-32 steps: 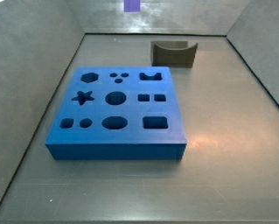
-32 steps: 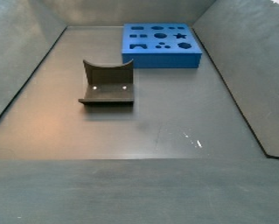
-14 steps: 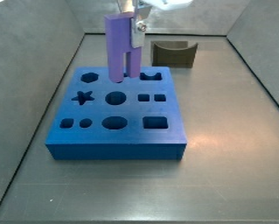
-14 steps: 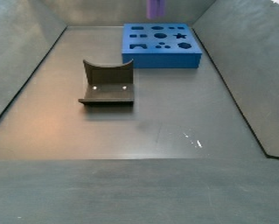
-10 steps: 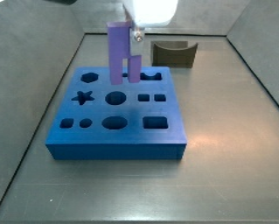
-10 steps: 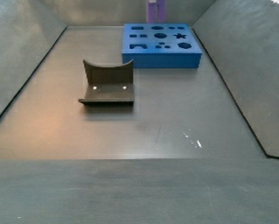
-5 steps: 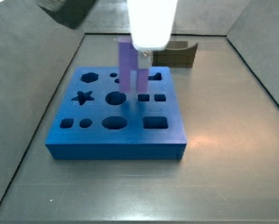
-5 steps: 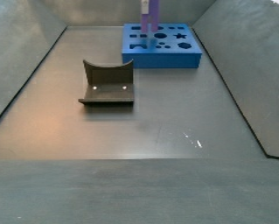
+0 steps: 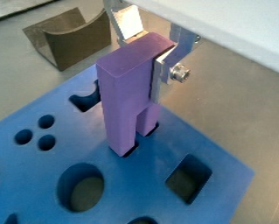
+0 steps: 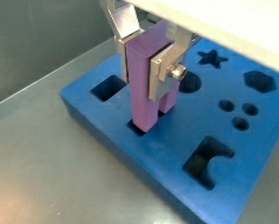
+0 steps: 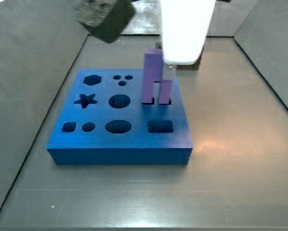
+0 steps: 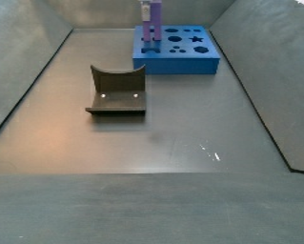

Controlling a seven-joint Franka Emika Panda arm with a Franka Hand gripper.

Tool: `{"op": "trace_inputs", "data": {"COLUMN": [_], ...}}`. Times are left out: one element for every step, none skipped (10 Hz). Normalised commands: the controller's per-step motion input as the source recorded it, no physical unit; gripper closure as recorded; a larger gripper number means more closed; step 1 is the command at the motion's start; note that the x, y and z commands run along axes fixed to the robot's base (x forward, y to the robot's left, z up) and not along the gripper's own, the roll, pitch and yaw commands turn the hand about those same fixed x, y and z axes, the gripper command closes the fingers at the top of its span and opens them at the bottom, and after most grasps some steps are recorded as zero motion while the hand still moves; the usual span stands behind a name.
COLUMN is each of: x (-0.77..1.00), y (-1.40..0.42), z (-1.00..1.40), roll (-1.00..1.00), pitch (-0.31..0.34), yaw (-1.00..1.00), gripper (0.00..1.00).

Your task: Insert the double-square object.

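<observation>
The gripper [image 9: 153, 52] stands over the blue block [image 11: 97, 144], its flat silver fingers [image 10: 165, 66] clamped on the upper part of the double-square object [image 9: 132, 92]. This purple peg stands upright with its two legs at the two small square holes of the block's top face, on the side of the block farther from the star hole in a side view.

Around the peg the block shows other cut-outs: a star [image 11: 88, 81], a hexagon [image 10: 260, 80], small round holes [image 9: 34, 141], larger round ones [image 11: 116, 126] and a square [image 9: 191, 178] (ten or so openings in all; the peg covers two). None of them is filled.

A single dark grey curved block [image 12: 116, 91] lies on the floor well apart from the blue block, clear of the arm.

The floor [image 12: 180, 143] is smooth dull grey with a faint glare spot, closed in by sloping grey walls [image 12: 21, 67].
</observation>
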Motion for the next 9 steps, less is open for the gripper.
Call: {"op": "trace_inputs", "data": {"x": [0.00,0.08,0.00,0.00,0.00,0.00,-0.05,-0.15,0.00], "y": [-0.03,-0.01,0.00,0.00,0.00,0.00,0.00,0.03,0.00], "z": [-0.36,-0.41,-0.43,-0.57,-0.58,-0.53,-0.54,-0.25,0.00], "roll": [0.05,0.05,0.09,0.12,0.16,0.13,0.11,-0.01,0.00], "pitch": [-0.094,-0.047,-0.050,-0.067,-0.030,0.000,-0.027,-0.119,0.000], "yaw": [0.06,0.15,0.06,0.00,-0.21,-0.35,-0.34,-0.13,0.00], "gripper": [1.00,1.00,1.00,1.00,1.00,1.00,1.00,1.00,1.00]}}
